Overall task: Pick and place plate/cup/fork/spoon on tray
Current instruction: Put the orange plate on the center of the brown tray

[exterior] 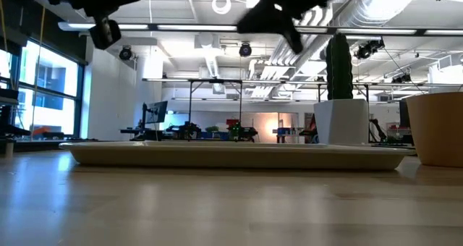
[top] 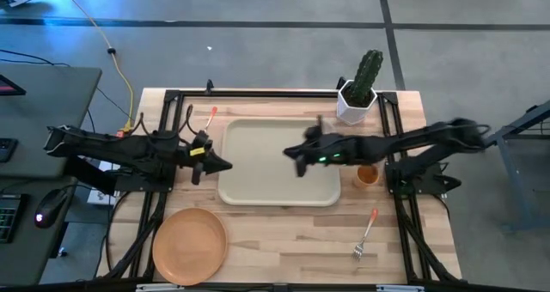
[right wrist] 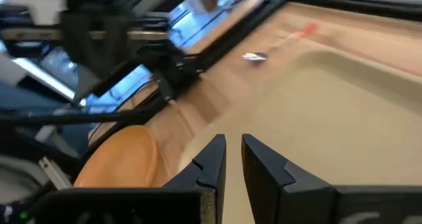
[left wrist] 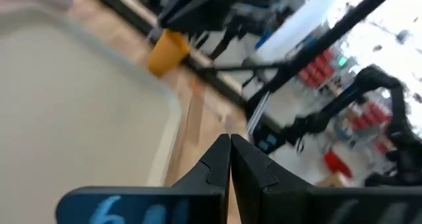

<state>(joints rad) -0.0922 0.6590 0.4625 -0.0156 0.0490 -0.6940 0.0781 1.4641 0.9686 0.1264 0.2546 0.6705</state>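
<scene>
Tray (top: pixel 258 189) bare | my left gripper (top: pixel 225 165) pressed together, empty, above tray's left edge | my right gripper (top: pixel 292 155) slightly parted, empty, over tray

- The wooden table (top: pixel 284 232) has a light butcher-block top edged by a dark frame.
- The beige tray (top: pixel 279 163) lies at its middle.
- The orange-tan plate (top: pixel 189 246) sits at the front left corner.
- The fork (top: pixel 367 234) lies front right.
- The small orange cup (top: pixel 368 175) stands just right of the tray.
- The spoon (top: pixel 212 116) lies near the tray's back left corner.
- A white pot with a cactus (top: pixel 358 100) stands at the back right.
</scene>
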